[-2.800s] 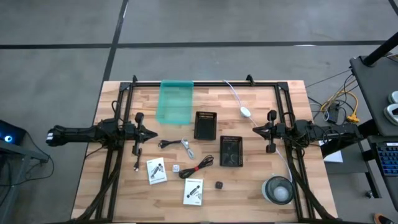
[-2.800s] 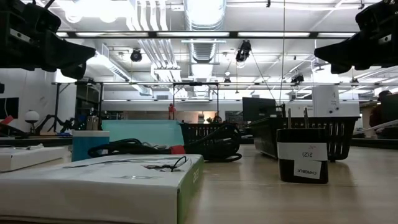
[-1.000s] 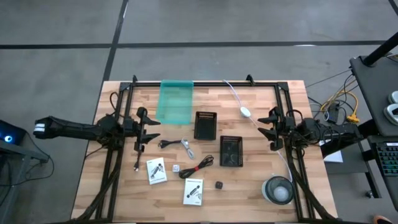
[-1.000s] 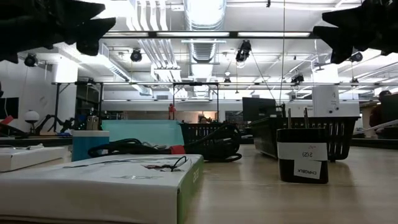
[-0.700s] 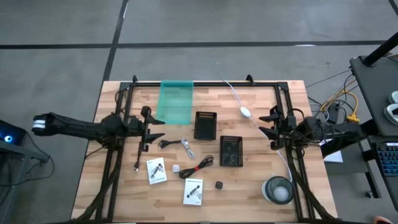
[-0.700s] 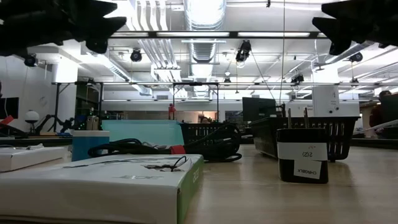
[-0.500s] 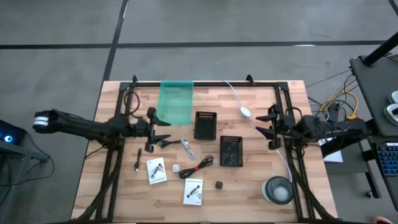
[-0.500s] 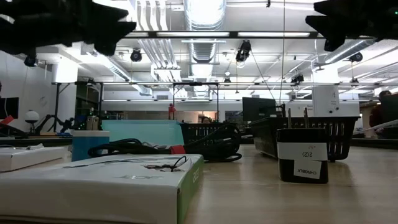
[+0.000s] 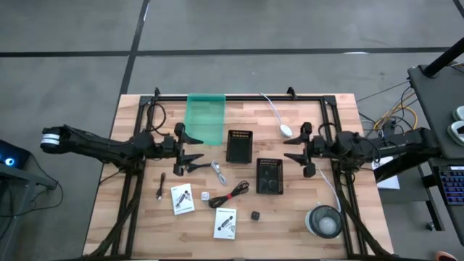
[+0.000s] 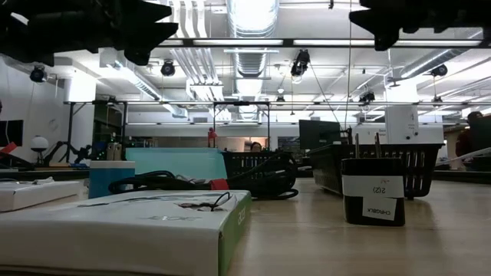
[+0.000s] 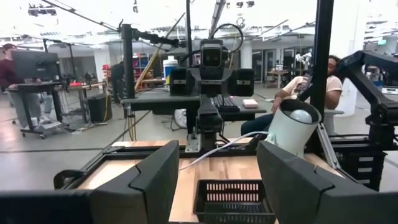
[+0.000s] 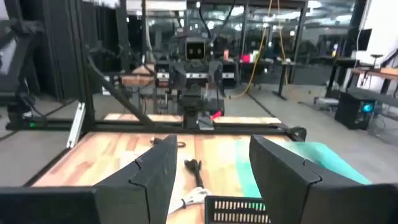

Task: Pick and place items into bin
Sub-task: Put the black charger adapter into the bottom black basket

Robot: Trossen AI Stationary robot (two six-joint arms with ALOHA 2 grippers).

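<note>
The items lie on the near half of the wooden table: a black cable point(image 9: 193, 168), a grey-white cable point(image 9: 217, 172), a red-black cable point(image 9: 230, 194), two white packets point(image 9: 182, 199) point(image 9: 226, 223), a white cube point(image 9: 205, 196), a black cube point(image 9: 255, 215) and a thin black stick point(image 9: 160, 186). My left gripper point(image 9: 194, 148) hovers open above the table, left of the farther black mesh basket point(image 9: 240, 146). My right gripper point(image 9: 291, 149) hovers open to the right of the baskets. Both hold nothing.
A second mesh basket point(image 9: 269, 176) stands right of centre. A teal translucent tray point(image 9: 205, 118) lies at the far edge. A white oval on a cord point(image 9: 286, 130) and a round clear container point(image 9: 324, 221) are on the right. A black frame point(image 9: 217, 96) borders the table.
My left gripper has travelled toward the table's right edge, from beside the frame to near the farther basket. My right gripper has moved toward the table's left edge, in over the table. Nothing on the table has moved.
</note>
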